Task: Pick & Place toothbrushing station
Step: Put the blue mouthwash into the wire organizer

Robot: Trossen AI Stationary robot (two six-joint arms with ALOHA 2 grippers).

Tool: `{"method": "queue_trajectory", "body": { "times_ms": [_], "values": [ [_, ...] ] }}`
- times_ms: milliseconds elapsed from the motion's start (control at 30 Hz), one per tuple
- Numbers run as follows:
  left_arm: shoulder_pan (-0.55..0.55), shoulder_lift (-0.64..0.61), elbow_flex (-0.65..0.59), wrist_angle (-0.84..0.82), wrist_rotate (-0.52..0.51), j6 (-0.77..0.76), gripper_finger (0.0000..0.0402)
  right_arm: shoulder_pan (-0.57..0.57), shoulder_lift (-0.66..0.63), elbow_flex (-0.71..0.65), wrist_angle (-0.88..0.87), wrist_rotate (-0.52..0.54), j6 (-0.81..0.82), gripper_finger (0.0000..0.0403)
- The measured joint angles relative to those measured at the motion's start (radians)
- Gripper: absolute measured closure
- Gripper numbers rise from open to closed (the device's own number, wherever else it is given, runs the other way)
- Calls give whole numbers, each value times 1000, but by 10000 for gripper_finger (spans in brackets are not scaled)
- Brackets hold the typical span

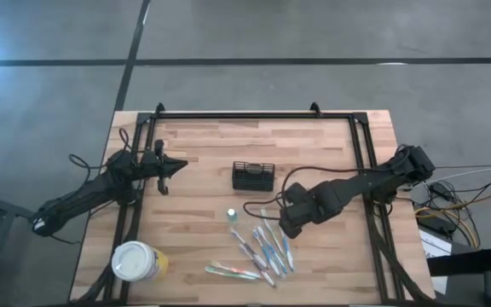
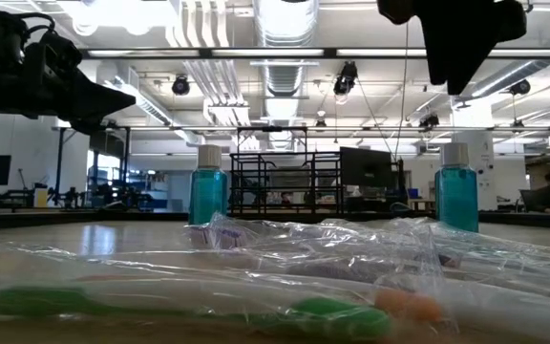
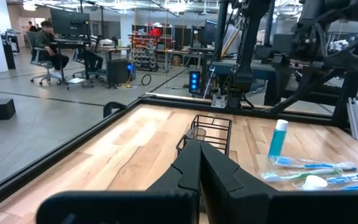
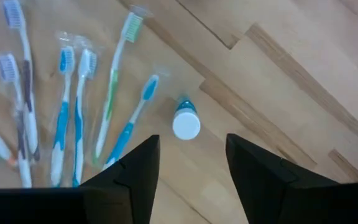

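The toothbrushing station, a small black wire-mesh caddy (image 1: pixel 253 176) (image 3: pixel 211 132), stands on its base at the middle of the wooden table. Nearer the front edge a small teal bottle with a white cap (image 1: pixel 231 215) (image 4: pixel 186 123) stands upright. Beside it lie several wrapped toothbrushes (image 1: pixel 262 249) (image 4: pixel 73 118). My right gripper (image 1: pixel 286 227) (image 4: pixel 191 168) hangs open above the table, pointing down, over a second teal bottle by the far ends of the brushes, touching nothing. My left gripper (image 1: pixel 176 166) (image 3: pixel 199 168) is shut and level at the table's left, pointing toward the caddy.
A large yellow cup with a white lid (image 1: pixel 136 261) stands at the front left corner. A black frame (image 1: pixel 254 115) runs around the table's edges. The low view shows a second teal bottle (image 2: pixel 456 196) behind the wrapped brushes (image 2: pixel 256 268). Bare wood lies between the caddy and the left gripper.
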Motion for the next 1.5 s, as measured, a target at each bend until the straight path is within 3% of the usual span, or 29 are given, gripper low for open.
{"method": "queue_trajectory", "body": {
  "times_ms": [600, 1500],
  "values": [
    [0, 0, 0, 0, 2, 3, 396, -5, 120, -4, 6, -71, -3, 218],
    [0, 0, 0, -1, 2, 4, 396, -38, 123, -36, 50, -97, 35, 218]
  ]
}}
